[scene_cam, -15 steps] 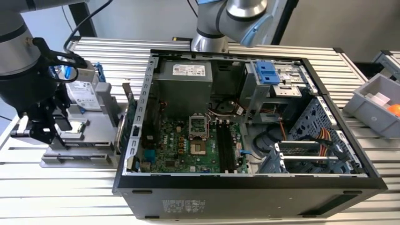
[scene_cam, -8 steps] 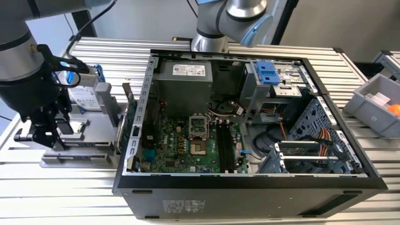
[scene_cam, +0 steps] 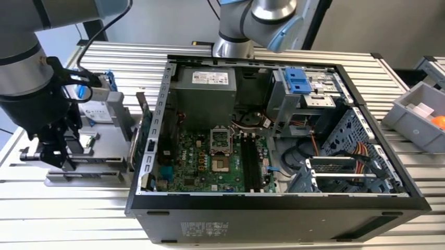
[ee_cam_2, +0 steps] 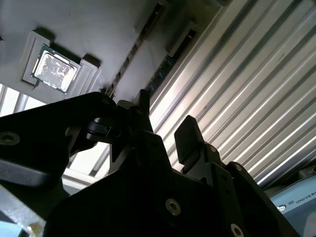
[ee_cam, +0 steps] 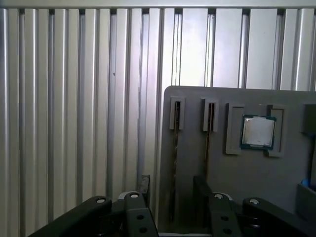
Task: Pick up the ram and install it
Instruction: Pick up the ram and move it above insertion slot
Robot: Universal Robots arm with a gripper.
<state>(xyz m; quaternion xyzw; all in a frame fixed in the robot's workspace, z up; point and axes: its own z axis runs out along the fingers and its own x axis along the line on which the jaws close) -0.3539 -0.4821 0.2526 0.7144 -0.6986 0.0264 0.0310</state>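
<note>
Item, exterior view's left: robot arm with its hand (scene_cam: 56, 153) lowered over a grey holder plate (scene_cam: 87, 177) on the ribbed metal table (scene_cam: 208, 52), at 9 o'clock of the computer case (scene_cam: 278, 221). Hand released: in both wrist views its fingers (ee_cam: 143, 185) stand spread, one on each side of the ram (ee_cam: 174, 168), not clamped on it. The ram (ee_cam_2: 165, 65) sits on edge in a narrow slot of the holder plate (ee_cam: 247, 187), a thin dark stick. A second stick (ee_cam: 208, 143) sits in the neighbouring slot, just beside one finger. A square silver CPU chip (ee_cam: 257, 132) lies in a recess further along the plate. Hard drive (scene_cam: 97, 112) in a blue frame at 12 o'clock of the hand. Centre: the case, open, motherboard (scene_cam: 198, 159) exposed, its long black memory slots (scene_cam: 250, 161) unfilled. Exterior view's right: grey bin (scene_cam: 417, 112) at 3 o'clock of the case, holding an orange object (scene_cam: 439, 121).
</note>
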